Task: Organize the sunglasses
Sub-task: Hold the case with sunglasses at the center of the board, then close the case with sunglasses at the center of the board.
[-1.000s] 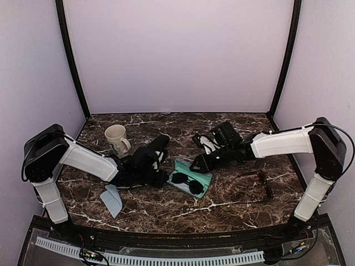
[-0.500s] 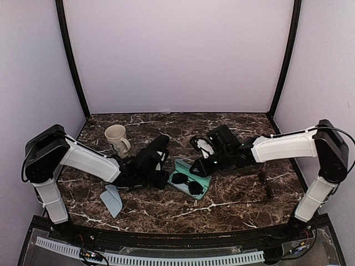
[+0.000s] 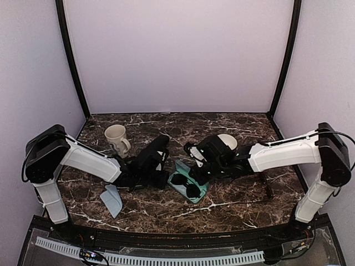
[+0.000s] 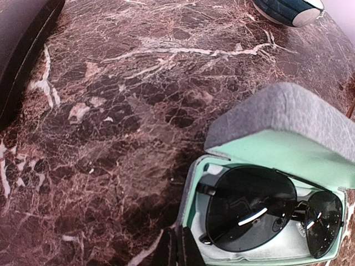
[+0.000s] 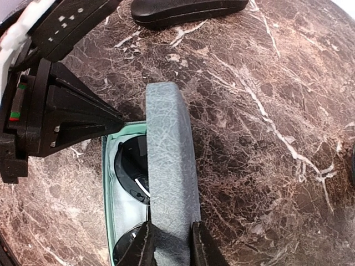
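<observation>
Sunglasses (image 4: 260, 213) lie in the open case (image 4: 288, 116) at centre; mug (image 3: 116, 139) behind left, second pair (image 3: 268, 188) right

A robot lab booth, shown by plain lilac walls (image 3: 177, 55), black corner posts (image 3: 71, 55) and marble-patterned tabletop (image 3: 233, 208).

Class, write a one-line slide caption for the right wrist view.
Right pincer grips the grey case lid over the sunglasses tucked inside.

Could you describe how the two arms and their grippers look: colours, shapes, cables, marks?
The left arm and right arm have white link shells, black joints and a thin black cable at each shoulder. The left gripper and right gripper are black with tapered fingers; the left one's body carries small green and red marks.
</observation>
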